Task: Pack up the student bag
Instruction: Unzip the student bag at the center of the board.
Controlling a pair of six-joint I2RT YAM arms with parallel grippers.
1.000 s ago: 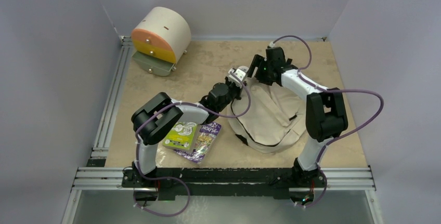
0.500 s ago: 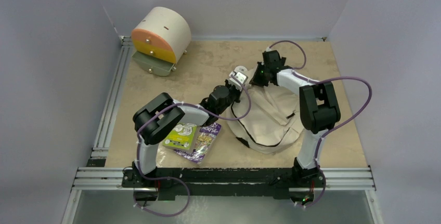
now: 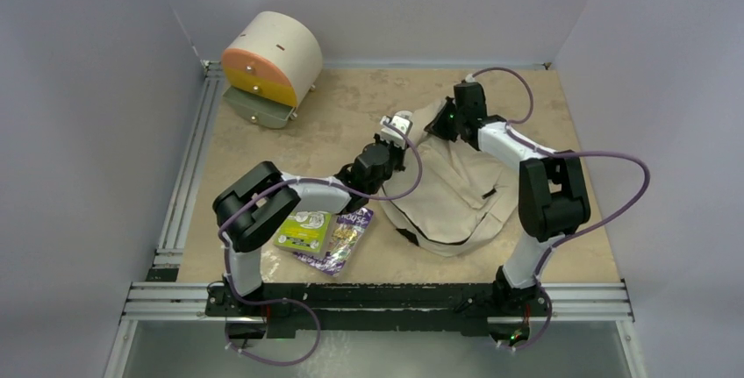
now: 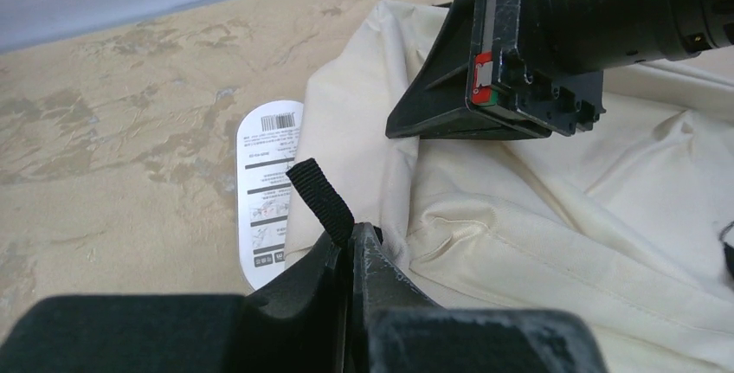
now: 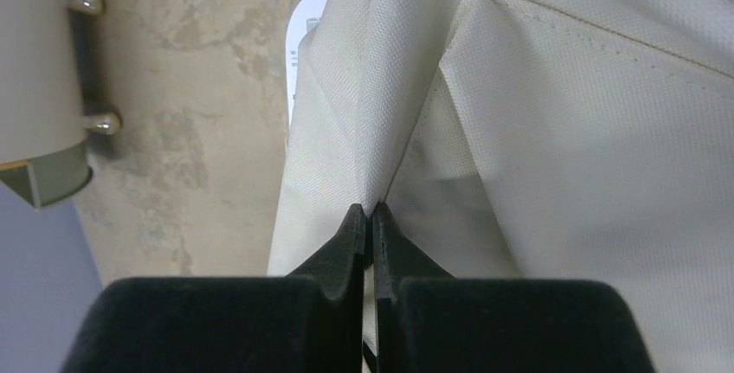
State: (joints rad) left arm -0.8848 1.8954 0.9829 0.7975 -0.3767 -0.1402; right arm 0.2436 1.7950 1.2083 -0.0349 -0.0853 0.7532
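Observation:
The student bag [image 3: 461,189], cream fabric with black straps, lies slumped at the table's middle right. My left gripper [image 3: 408,143] is at its upper left corner. In the left wrist view that gripper [image 4: 355,239] is shut on a black strap loop [image 4: 318,198] of the bag [image 4: 589,217]. My right gripper [image 3: 437,128] is at the bag's far top edge. In the right wrist view it [image 5: 370,213] is shut on a raised fold of the cream fabric [image 5: 389,105]. Its black body [image 4: 528,53] hangs just beyond the left fingers.
A white printed tag [image 4: 267,184] lies on the table under the bag's edge. A green packet [image 3: 304,229] and a purple packet [image 3: 342,238] lie near the left arm. The cream-and-orange drawer unit [image 3: 268,67] stands at the back left, with walls on three sides.
The right gripper has shut on a fold at the bag's far edge and pulled it slightly back and right. The left gripper stays shut on the strap and has shifted slightly left.

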